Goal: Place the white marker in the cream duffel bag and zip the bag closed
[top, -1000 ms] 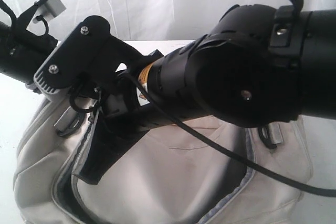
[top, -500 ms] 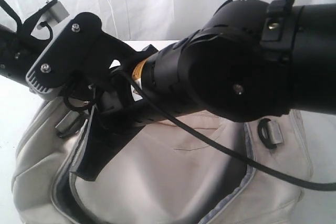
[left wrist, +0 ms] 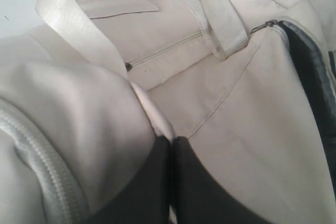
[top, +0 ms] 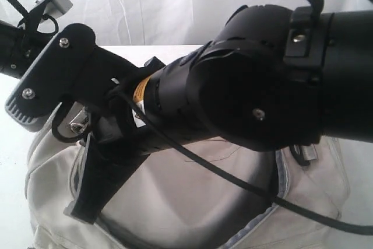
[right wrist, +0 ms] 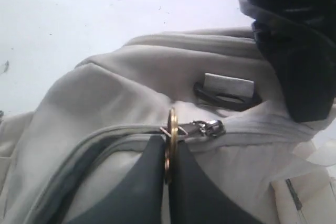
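Note:
The cream duffel bag (top: pixel 175 202) fills the lower part of the exterior view, its dark lining showing along the open zip (left wrist: pixel 310 66). My left gripper (left wrist: pixel 171 140) is shut, pinching a raised fold of the bag's cream fabric (left wrist: pixel 152 114). My right gripper (right wrist: pixel 169 142) is shut on the brass ring of the zip pull (right wrist: pixel 171 124), with the grey slider (right wrist: pixel 210 127) just beyond it on the zip track. The right arm (top: pixel 262 97) reaches across the bag and hides much of it. The white marker is hidden.
A pale webbing handle (left wrist: pixel 215 14) and the front pocket zip (left wrist: pixel 163 51) lie beyond the left gripper. A black strap ring on a tab (right wrist: pixel 226 95) sits at the bag's end, close to the other arm's black body (right wrist: pixel 294 40). White table (right wrist: pixel 79 24) surrounds the bag.
My left gripper has closed from wide open onto the bag's fabric. The right arm has shifted left and down in the exterior view, staying shut on the zip pull.

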Tool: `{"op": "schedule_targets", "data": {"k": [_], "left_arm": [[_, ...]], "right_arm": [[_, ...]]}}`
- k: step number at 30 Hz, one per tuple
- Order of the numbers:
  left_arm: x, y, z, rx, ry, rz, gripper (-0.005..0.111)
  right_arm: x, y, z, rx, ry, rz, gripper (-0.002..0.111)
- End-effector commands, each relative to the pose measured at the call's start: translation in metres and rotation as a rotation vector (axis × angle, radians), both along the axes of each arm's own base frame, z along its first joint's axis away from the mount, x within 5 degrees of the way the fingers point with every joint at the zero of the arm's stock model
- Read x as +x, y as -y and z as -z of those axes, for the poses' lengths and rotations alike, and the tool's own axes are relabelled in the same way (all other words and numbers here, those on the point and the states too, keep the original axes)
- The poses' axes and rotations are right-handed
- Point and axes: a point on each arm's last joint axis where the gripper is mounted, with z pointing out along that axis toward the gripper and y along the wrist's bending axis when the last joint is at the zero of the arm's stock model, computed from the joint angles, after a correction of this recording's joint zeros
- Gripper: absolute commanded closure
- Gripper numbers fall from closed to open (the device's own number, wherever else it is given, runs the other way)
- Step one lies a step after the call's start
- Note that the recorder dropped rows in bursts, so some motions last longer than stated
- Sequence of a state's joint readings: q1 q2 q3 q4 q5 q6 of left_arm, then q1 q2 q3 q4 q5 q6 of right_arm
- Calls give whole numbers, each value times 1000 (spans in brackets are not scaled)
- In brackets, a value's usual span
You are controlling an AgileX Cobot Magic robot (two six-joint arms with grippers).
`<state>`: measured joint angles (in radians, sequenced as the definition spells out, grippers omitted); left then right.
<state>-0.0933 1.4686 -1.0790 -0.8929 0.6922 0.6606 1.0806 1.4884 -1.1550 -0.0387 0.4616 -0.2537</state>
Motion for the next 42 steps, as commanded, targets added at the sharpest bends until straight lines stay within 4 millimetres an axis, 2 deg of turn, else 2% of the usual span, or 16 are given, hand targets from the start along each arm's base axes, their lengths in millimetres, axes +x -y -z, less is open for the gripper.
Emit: {"op": "schedule_targets", "data": {"k": [1,9,14,22,27,28,34,36,42], "left_arm": [[4,0,-3,-21,23,-43,107],[4,-1,-3,-15,29,-45,107],[6,-2,-3,-6,48,-53,107],[8,-4,-3,14,67,-72,107],[7,-3,-3,13,65,-66,107],[7,-4,-4,13,68,-66,105],[7,0,-17,-10,70,-23,60],[6,2,-24,-24,65,7,52],[-15,-2,-47,80,61,113,50]], "right_arm": [[-12,-2,-3,-28,-16,-36,108],[-31,-1,3,-117,-109,-71,108],[-43,3,-8,-82,-133,-92,108],[-52,22,-14,-170,-181,-92,108],[-53,23,-13,-186,-192,-89,108],[-53,23,-14,-184,-191,-89,108],[-52,22,-15,-167,-180,-89,108],[-52,21,-15,-163,-177,-89,108],[-51,21,-15,-160,-173,-89,108]]}}
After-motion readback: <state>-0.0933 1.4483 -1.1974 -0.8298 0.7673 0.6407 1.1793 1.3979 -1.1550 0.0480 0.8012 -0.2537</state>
